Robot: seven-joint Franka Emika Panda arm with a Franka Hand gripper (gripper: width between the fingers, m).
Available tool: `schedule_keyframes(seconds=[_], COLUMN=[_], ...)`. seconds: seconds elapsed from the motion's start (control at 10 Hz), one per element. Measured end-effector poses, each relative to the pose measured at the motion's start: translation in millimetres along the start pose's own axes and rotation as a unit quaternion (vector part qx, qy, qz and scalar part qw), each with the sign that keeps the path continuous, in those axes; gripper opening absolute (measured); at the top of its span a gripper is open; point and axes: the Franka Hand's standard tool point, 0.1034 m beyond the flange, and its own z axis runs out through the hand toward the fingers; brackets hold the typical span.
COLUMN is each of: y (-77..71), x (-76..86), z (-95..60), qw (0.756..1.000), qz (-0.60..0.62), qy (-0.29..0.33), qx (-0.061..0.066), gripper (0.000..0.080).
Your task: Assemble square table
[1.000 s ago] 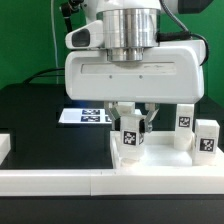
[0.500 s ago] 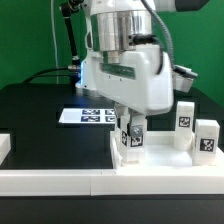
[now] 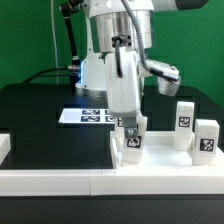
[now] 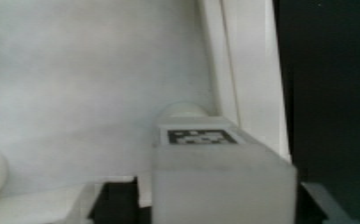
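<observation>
Rails (image 3: 60, 182) of low white plastic run along the nearest edge of the black bench (image 3: 40, 115), closest to the exterior camera. Just behind them lies the square table top (image 3: 165, 158), white and flat, with a raised rim; it sits toward the exterior view's right of the bench.

On the near corner of that top, at the exterior view's left of it, a short white leg (image 3: 131, 143) stands upright with a black-and-white tag facing the camera. The end effector (image 3: 131, 128) comes down onto this leg from above, its two fingers (image 3: 122, 127) set against the leg's sides, so it is pinching the leg. The wrist view shows the same leg (image 4: 207, 165) from above, a tag on its side face, standing close beside the top's raised rim (image 4: 244, 80), with the top's pale surface (image 4: 88, 70) spreading away from it.

Farther along the top, toward the exterior view's right of the gripped leg, two more legs stand upright: one (image 3: 185, 124) nearer the middle and one (image 3: 207, 139) at the far right edge, both showing tags, and both well apart from the held leg.

Behind the top, the marker board (image 3: 85, 115) lies flat on the bench, partly hidden by the arm (image 3: 120, 50), which rises white and bulky above it. A green backdrop closes the scene.
</observation>
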Motion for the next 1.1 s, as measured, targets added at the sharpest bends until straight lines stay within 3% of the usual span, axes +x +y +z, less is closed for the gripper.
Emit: schedule_keyframes(seconds=[0.1,0.2,0.3,0.7,0.8,0.9,1.0,1.1], y=[0.4,1.2,2.0,2.6,2.6,2.9,3.6,3.4], x=[-0.6,-3.2,-8.6,-10.3,-9.3,-7.0,-7.4,-6.9], z=[0.4,0.8,1.5,2.2,2.2,2.4,3.3,3.2], qw=[1.0,0.992,0.976,0.934,0.913,0.863,0.831,0.832], qz=[-0.02,-0.128,-0.215,-0.356,-0.407,-0.503,-0.555,-0.553], qy=[0.002,0.014,0.018,0.017,0.018,0.026,0.026,0.026], qx=[-0.001,-0.006,-0.01,-0.013,-0.016,-0.027,-0.031,-0.031], gripper=[0.0481,0.0481,0.0617,0.0649,0.0649,0.0649,0.0649,0.0649])
